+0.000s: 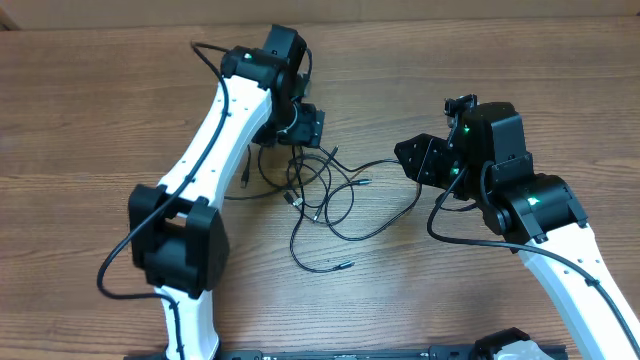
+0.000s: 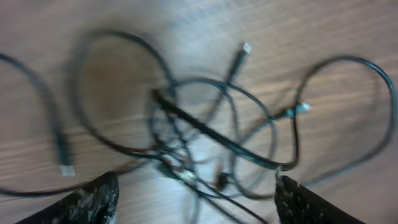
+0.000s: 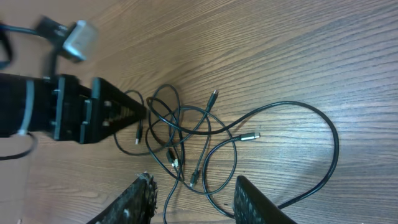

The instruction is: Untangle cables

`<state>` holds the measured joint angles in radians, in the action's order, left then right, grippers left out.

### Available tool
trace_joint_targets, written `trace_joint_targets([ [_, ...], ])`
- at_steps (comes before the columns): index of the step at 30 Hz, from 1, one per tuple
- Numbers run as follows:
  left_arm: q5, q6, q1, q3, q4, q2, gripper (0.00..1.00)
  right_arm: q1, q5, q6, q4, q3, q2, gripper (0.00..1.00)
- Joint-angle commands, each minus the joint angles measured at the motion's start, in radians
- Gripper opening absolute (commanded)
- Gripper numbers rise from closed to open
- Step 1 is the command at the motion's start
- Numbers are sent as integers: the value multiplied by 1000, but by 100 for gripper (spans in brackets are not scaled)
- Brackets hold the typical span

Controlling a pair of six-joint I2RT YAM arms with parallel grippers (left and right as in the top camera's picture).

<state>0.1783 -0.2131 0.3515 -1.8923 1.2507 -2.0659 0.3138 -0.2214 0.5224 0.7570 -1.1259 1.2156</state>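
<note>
Starting on the left: the white left arm (image 1: pixel 215 130) comes up from the near edge of the wooden table (image 1: pixel 90 100) and reaches to the far side; its left gripper (image 2: pixel 199 204) hangs over the far-left end of the pile, tips pointing down at it; on its own wrist cam the two fingers (image 2: pixel 90 200) sit wide apart at the bottom corners, so it's open, nothing pinched that I can see (that view is pretty blurry though).

Middle of the table: the cables (image 1: pixel 320 195), thin black ones, bunched into a knot of overlapping loops just on the near side of that gripper; a few strands cross each other right in the centre; one loose end (image 1: pixel 345 266) trails off toward the near side and stops at a little plug; a bigger loop (image 1: pixel 385 225) bulges out to the right; another strand runs right toward the other gripper; from the right wrist cam you can spot a silvery-tipped plug (image 3: pixel 252 135) lying inside that big loop.

Right side: the right gripper (image 3: pixel 198 200) is just beside the right end of the pile; its fingers (image 3: pixel 140 199) are partway apart, only table and cable loops visible in the gap, no grip on anything; the right arm (image 1: pixel 570 260) runs back to the near-right corner.
</note>
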Motion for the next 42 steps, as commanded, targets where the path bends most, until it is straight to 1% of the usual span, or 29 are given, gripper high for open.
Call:
trace_joint_targets([
  [1, 176, -79, 3, -6, 36, -55, 79, -5, -5, -8, 1, -19, 0, 39],
  [3, 197, -105, 3, -6, 72, -72, 78, -5, -5, -8, 1, -19, 0, 39],
  [10, 212, -105, 4, -5, 142, -85, 75, -5, -4, -8, 0, -19, 0, 39],
  [11, 211, -105, 5, -5, 144, -85, 74, -5, -4, -8, 0, -19, 0, 39],
  [15, 207, -106, 16, -3, 140, -85, 60, -5, -5, -8, 1, -19, 0, 39],
  [16, 206, -111, 22, 0, 137, -85, 59, -5, -5, -8, 1, -19, 0, 39],
  [18, 198, -124, 39, 10, 127, -86, 59, -5, -5, -8, 0, -19, 0, 39],
  [23, 106, -162, 103, 25, 93, -89, 60, -5, -5, -8, 0, -19, 0, 39],
  [26, 69, -175, 133, 25, 74, -89, 58, -5, -5, -8, 1, -19, 0, 39],
  [29, 0, -217, 150, 25, 73, -89, 51, -5, -5, -8, 8, -19, 0, 39],
  [32, -23, -221, 153, 25, 73, -89, 38, -5, -5, -8, 9, -19, 0, 39],
  [35, -42, -222, 153, 25, 77, -89, 29, -5, -5, -8, 9, -19, 0, 39],
  [41, -101, -290, 155, 25, 80, -89, 28, -5, -5, -8, 9, -19, 0, 39],
  [42, -114, -302, 155, 25, 80, -89, 26, -5, -5, -8, 9, -19, 0, 39],
])
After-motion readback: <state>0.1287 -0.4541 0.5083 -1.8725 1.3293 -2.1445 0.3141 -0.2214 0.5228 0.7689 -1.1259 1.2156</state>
